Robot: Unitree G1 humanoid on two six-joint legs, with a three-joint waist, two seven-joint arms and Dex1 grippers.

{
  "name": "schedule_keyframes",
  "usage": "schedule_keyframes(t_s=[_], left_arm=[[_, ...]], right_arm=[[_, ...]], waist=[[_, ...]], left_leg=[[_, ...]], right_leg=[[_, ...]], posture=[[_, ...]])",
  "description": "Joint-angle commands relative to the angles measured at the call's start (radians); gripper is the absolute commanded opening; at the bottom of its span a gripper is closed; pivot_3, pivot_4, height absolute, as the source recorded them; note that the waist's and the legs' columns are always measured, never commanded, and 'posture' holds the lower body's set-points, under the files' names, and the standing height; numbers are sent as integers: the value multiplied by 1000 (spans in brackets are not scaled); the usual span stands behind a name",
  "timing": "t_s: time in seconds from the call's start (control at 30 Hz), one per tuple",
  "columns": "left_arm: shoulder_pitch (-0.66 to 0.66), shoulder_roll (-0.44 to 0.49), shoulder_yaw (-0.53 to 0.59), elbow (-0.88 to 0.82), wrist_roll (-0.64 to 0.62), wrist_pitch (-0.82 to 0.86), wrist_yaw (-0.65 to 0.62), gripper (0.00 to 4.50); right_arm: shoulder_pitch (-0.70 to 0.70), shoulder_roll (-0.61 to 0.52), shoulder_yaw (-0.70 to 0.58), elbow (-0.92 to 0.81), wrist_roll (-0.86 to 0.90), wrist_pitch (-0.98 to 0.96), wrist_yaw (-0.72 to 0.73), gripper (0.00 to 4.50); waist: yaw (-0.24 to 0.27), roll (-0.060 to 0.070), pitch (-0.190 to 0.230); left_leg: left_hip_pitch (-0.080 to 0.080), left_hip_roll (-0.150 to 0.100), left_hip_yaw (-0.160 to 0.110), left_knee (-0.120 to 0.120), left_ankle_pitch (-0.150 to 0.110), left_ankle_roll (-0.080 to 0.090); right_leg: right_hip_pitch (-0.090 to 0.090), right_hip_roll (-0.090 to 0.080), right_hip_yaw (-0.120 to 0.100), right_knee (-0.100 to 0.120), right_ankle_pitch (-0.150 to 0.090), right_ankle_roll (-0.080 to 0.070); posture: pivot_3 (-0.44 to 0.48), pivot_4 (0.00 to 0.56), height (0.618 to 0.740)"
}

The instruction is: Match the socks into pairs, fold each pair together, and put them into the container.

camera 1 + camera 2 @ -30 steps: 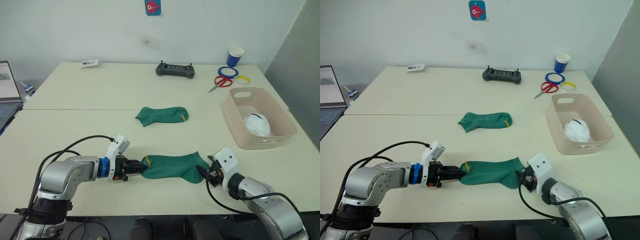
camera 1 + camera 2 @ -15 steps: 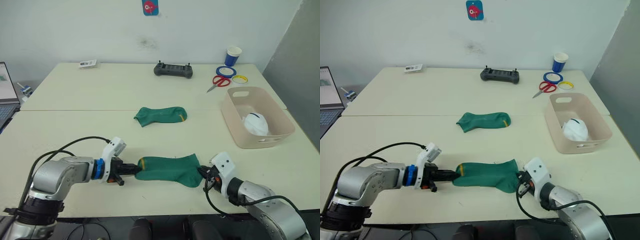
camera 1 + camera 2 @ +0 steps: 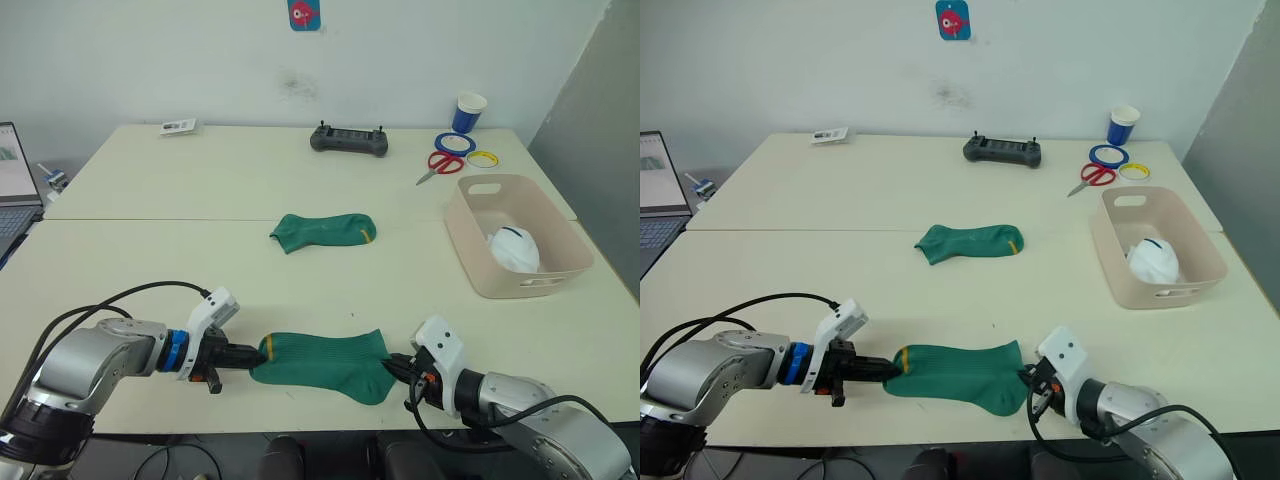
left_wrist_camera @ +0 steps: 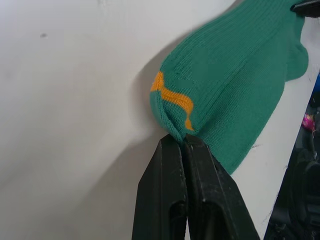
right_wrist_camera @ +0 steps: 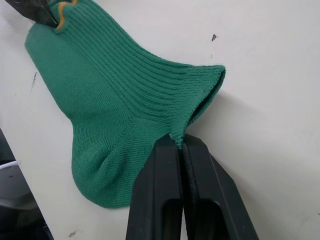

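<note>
A plain white wall (image 3: pixel 150 60) runs behind a wide cream table (image 3: pixel 200 190) made of two tops pushed together, with a thin seam (image 3: pixel 150 220) across the middle. A small blue and red sticker (image 3: pixel 303 14) is on the wall, and a faint dark smudge (image 3: pixel 297 84) lies below it. A grey panel (image 3: pixel 600 110) closes the right side. An open laptop (image 3: pixel 12 185) sits at the far left edge. The light is even and soft.
</note>
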Motion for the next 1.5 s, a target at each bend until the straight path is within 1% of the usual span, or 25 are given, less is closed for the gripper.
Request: schedule_keyframes(t_s=[0.03, 0.13, 0.17, 0.27, 0.4, 0.47, 0.57, 0.6, 0.7, 0.9, 1.0, 1.1, 1.17, 1.23, 1.3, 1.4, 1.43, 1.5], left_arm=[[17, 8, 4, -22, 2, 0, 20, 0], [19, -5, 12, -26, -13, 7, 34, 0], [24, -8, 13, -26, -13, 4, 40, 0], [39, -26, 39, -17, -18, -12, 61, 687], [73, -22, 92, -14, -16, -47, 75, 1851], [99, -7, 148, -16, -46, -51, 52, 2399], [136, 28, 206, 3, -67, -77, 2, 3324], [131, 39, 223, 27, -67, -87, -9, 3612], [79, 48, 238, 98, -60, -121, -24, 4412], [-52, 22, 221, 192, -67, -122, -13, 4460], [-92, -20, 216, 209, -66, -123, 20, 4460], [-193, -147, 239, 248, -48, -147, 160, 4460], [-248, -227, 279, 247, -84, -112, 249, 4460], [-267, -282, 305, 220, -119, -62, 310, 4460], [-272, -339, 321, 201, -124, -44, 383, 4460], [-327, -469, 346, 256, -59, -104, 583, 4460], [-341, -495, 351, 269, -42, -117, 624, 4460], [-364, -534, 325, 298, 8, -167, 676, 4460]], right_arm=[[-4, -4, 6, -37, -1, 4, -20, 15], [-20, 9, -9, -25, 3, 13, -37, 15], [-26, 9, -17, -25, 9, 20, -39, 251], [-34, -1, -28, -33, 17, 31, -33, 1065], [-41, -17, -54, -55, 18, 24, -29, 2482], [-43, -29, -79, -73, 24, 16, -22, 3175], [-49, -49, -115, -94, 42, 2, 0, 4273], [-57, -57, -127, -94, 44, -6, 7, 4500], [-81, -71, -146, -81, 45, -35, 18, 4500], [-142, -64, -147, -54, 42, -75, 24, 4500], [-156, -50, -145, -61, 58, -105, 39, 4500], [-173, -39, -135, -64, 51, -129, 35, 4500], [-181, -44, -133, -63, 47, -134, 34, 4500], [-186, -50, -131, -62, 43, -137, 34, 4500], [-192, -58, -129, -58, 34, -141, 31, 4500], [-216, -53, -127, -46, 23, -145, 21, 4500], [-225, -50, -126, -42, 22, -144, 18, 4500], [-244, -46, -119, -32, 19, -142, 13, 4500]], waist=[[0, 0, 0], [0, 0, 0], [0, 0, 0], [0, 0, 0], [2, 0, 0], [1, 0, 0], [-4, 1, 0], [-4, 1, 0], [-2, 1, 1], [1, 0, 1], [0, 0, 1], [3, 0, 1], [5, 0, 1], [3, -1, 1], [-4, -1, 1], [0, -1, 1], [2, -1, 1], [1, -1, 1]], left_leg=[[0, 0, 0, 0, 0, 0], [0, 0, 0, 0, 0, 0], [0, 0, 0, 0, 0, 0], [0, 0, 0, 0, 0, 0], [0, 0, 0, 0, 0, 0], [1, 0, 0, 0, 0, 0], [1, 0, 0, 0, 0, 0], [1, 0, 0, 0, 0, 0], [1, 0, 0, -1, 0, 0], [-1, 0, 1, -1, 0, 0], [-1, 0, 1, -1, 0, 0], [-2, 0, 0, -2, 0, 0], [-2, 0, -1, -1, 0, 0], [-3, 0, -1, 1, 0, 0], [-4, 0, 0, 1, 0, 0], [-3, 0, 0, 1, 0, 0], [-2, 0, -1, 1, 0, 0], [-2, 0, -1, 2, 0, 0]], right_leg=[[0, 0, 0, 0, 0, 0], [0, 0, 0, 0, 0, 0], [0, 0, 0, 0, 0, -1], [0, 0, 0, 0, -1, -1], [0, -1, 0, 0, -1, -1], [0, -1, 0, 0, -3, -5], [0, -1, 0, 1, -3, -6], [0, -1, 0, 1, -3, -6], [0, -1, -1, 0, -3, -6], [-1, -1, -1, -1, -3, -6], [-1, -1, -1, -2, -1, 0], [-1, -1, -2, -1, -1, 0], [-1, -1, -3, -1, 0, 1], [-1, -1, -3, -1, 0, 1], [-1, -1, -1, -1, 0, 2], [-1, -1, -1, 0, 1, 2], [-1, -1, -1, 0, 1, 2], [0, 0, -2, 0, 1, 2]], posture=[[0, 150, 740], [0, 150, 740], [0, 150, 740], [0, 150, 740], [0, 150, 740], [0, 150, 740], [0, 150, 740], [0, 150, 740], [0, 150, 740], [0, 150, 740], [0, 150, 740], [0, 150, 740], [0, 150, 740], [0, 150, 740], [0, 150, 740], [0, 150, 740], [0, 150, 740], [0, 150, 740]])
